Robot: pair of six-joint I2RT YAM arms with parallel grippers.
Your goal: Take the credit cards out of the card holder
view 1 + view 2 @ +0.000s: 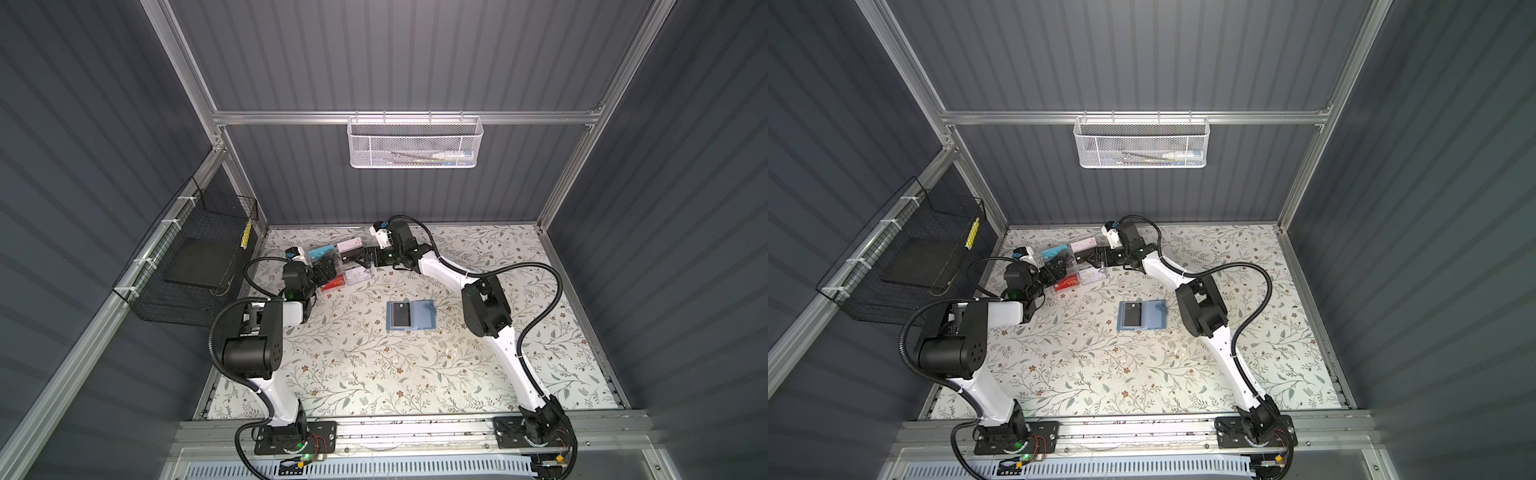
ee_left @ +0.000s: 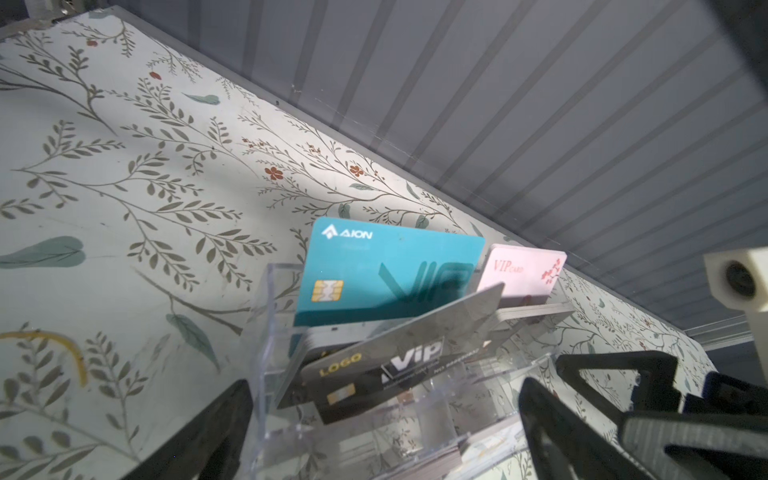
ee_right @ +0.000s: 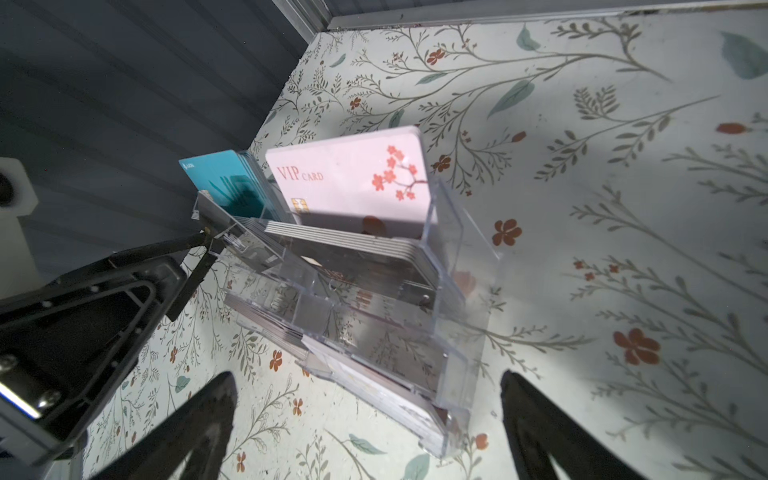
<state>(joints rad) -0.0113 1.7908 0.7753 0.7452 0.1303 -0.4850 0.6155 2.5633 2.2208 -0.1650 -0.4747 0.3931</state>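
Slate-blue folding card holder, mid-desk, black plastic credit card inside: left gripper and right gripper at clear card rack, both wide open, empty.

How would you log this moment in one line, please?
left gripper open at acrylic rack | right gripper open at rack | card holder open, black card inside

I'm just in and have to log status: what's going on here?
Both arms are at the clear rack of coloured cards at the back. The left pincer and right pincer are open, one on each side of it, holding nothing. A dark VIP card leans askew in the rack. The blue wallet lies open in the middle, untouched, with a black card showing in it.
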